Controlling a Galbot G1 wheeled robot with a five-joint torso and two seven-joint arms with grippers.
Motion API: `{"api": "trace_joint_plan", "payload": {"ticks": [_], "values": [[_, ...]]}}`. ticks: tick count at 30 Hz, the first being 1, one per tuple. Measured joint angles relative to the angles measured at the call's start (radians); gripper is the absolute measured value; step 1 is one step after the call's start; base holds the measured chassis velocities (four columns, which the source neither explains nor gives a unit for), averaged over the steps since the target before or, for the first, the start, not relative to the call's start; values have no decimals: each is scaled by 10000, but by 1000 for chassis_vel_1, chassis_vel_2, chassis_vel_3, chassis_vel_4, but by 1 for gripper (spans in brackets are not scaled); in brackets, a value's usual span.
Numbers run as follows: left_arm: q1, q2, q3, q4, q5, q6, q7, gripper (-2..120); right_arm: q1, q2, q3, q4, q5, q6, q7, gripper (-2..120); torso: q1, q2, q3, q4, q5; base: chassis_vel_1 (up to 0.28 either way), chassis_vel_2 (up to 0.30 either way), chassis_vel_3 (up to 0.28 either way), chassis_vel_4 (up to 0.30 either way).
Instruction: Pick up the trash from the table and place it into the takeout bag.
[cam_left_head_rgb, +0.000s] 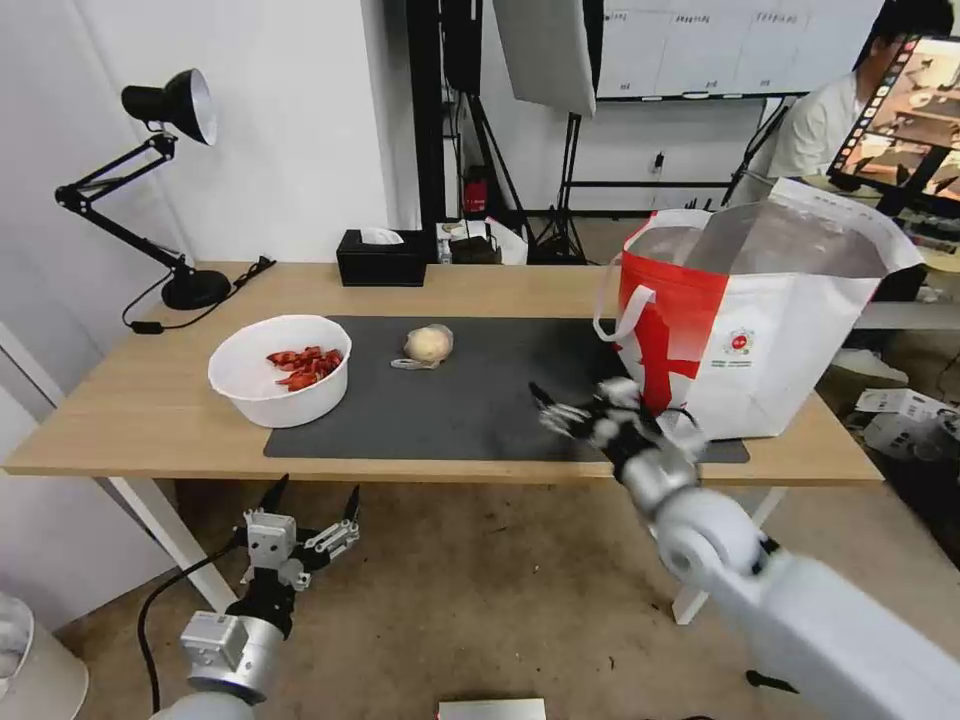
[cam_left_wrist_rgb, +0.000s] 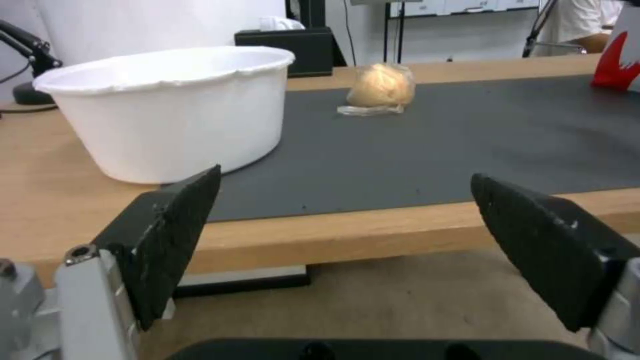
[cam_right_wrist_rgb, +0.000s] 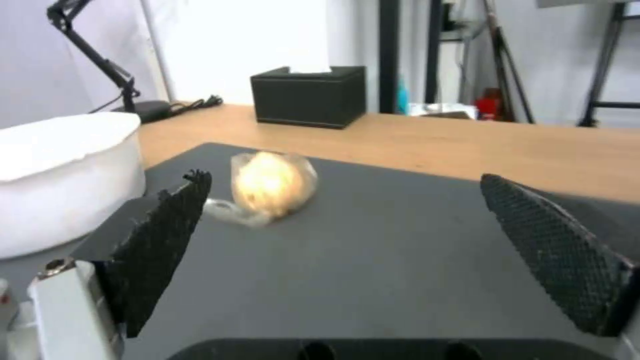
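Note:
On the dark mat (cam_left_head_rgb: 470, 400) of the table (cam_left_head_rgb: 140, 410) stand two pieces of trash. One is a white bowl (cam_left_head_rgb: 280, 372) with red scraps, the other a plastic-wrapped beige lump (cam_left_head_rgb: 428, 345). The takeout bag (cam_left_head_rgb: 770, 330) stands open at the table's right end, its foil lining showing. My right gripper (cam_left_head_rgb: 566, 408) hovers open over the mat beside the bag, and in its wrist view the lump (cam_right_wrist_rgb: 270, 184) lies ahead of the open gripper (cam_right_wrist_rgb: 347, 220). My left gripper (cam_left_head_rgb: 311, 498) hangs open in front of the table's front edge. In its wrist view the open left gripper (cam_left_wrist_rgb: 347, 215) faces the bowl (cam_left_wrist_rgb: 173, 110) and the lump (cam_left_wrist_rgb: 381, 87).
A black desk lamp (cam_left_head_rgb: 170, 180) stands at the back left corner with its cable on the wood. A black tissue box (cam_left_head_rgb: 380, 258) sits at the back edge. Tripods and stands fill the floor behind the table.

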Motion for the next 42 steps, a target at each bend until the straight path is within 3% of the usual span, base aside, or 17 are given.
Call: {"api": "trace_joint_plan", "payload": {"ticks": [5,8,13,15,16,19,23,28,36,39,42], "values": [[18,-30,-90,3,-11,-16,-2,100,1586,948,-1331,-1554,162,10,65,100,0,0,1,0,-1,0,0,0,0],[9,-43,-147,27,-34,-21,0,100,2659,2102,-2125,-3133,507,-19,-25,100,0,0,0,-1,1,0,0,0,0],[7,-61,-166,51,-40,-22,-1,100,3322,2982,-2445,-4353,611,-68,-224,100,1,-1,0,0,0,0,0,0,0],[17,-109,-178,82,-42,-25,0,100,4079,4277,-2584,-6093,314,-647,-334,100,0,0,0,-1,-1,0,0,0,0],[17,-109,-178,82,-42,-25,0,100,4079,4277,-2584,-6093,314,-647,-334,100,0,0,0,-1,-1,0,0,0,0],[40,-136,-224,87,-57,-44,-1,100,4730,5783,-2504,-8128,-326,-1412,-587,100,0,0,0,3,-1,0,0,0,0],[68,-111,-292,121,-131,-84,-2,100,4941,6611,-2332,-9322,-970,-2005,-742,100,-2,0,-1,0,0,0,0,0,0],[71,-56,-376,164,-279,-144,-2,100,4856,6964,-2147,-9693,-1481,-2388,-515,100,-1,0,-2,0,2,0,0,0,0],[66,-58,-358,198,-298,-204,-1,100,4658,6915,-2154,-9565,-1758,-2568,-182,100,-2,0,-2,-3,3,0,0,0,0],[98,-72,-305,203,-278,-219,0,100,4563,6839,-2164,-9396,-1771,-2594,-13,86,-2,0,-2,-3,3,0,0,0,0],[113,-64,-307,206,-274,-237,0,100,4555,6794,-2170,-9297,-1755,-2616,24,82,-3,1,-1,-2,3,0,0,0,0]]}}
